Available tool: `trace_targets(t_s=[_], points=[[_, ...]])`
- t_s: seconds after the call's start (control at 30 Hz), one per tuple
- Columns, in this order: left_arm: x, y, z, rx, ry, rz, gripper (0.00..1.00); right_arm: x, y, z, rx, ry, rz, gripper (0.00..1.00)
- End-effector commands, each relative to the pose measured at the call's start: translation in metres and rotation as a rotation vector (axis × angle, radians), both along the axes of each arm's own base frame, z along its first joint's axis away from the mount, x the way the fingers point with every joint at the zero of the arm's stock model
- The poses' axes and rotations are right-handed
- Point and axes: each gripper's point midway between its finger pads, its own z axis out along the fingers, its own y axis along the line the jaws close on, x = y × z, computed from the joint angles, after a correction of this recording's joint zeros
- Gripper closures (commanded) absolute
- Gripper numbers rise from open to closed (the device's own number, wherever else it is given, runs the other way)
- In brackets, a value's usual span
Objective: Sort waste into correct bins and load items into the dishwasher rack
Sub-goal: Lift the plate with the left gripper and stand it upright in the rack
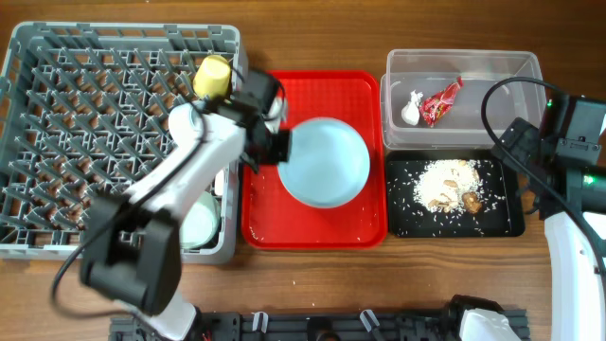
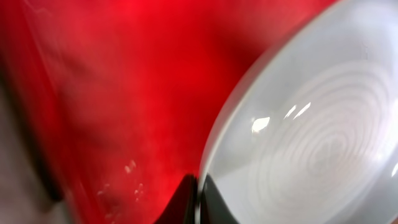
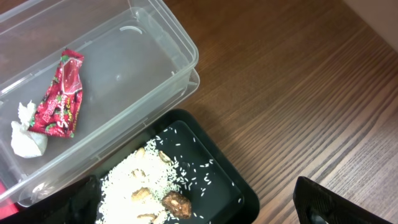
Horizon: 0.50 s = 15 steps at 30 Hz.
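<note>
Left end effector (image 2: pixel 198 204) is pinched narrow on the light blue plate (image 2: pixel 311 137) at its 9 o'clock rim, over the red tray (image 2: pixel 124 74). Stiff, light and glossy, it likely slips; grip deep on the rim. Right end effector (image 3: pixel 320 200): fully open.

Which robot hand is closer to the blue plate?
Left. The left gripper sits at the blue plate's left rim, fingers around its edge. The right gripper hangs far off, past the clear tub and black tray.
</note>
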Motion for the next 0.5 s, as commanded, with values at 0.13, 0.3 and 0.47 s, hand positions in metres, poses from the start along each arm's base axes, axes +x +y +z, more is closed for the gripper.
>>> trace_targets(t_s=[0.13, 0.3, 0.47], points=[[-0.007, 0.207, 0.270, 0.817, -0.817, 0.588, 0.96, 0.000, -0.002, 0.006, -0.011, -0.017, -0.004, 0.00], [0.006, 0.230, 0.290, 1.123, -0.855, 0.656, 0.96, 0.000, -0.002, 0.006, -0.011, -0.018, -0.004, 0.00], [0.054, 0.237, 0.268, 1.348, -0.727, 0.482, 0.96, 0.000, -0.002, 0.006, -0.011, -0.018, -0.004, 0.00]])
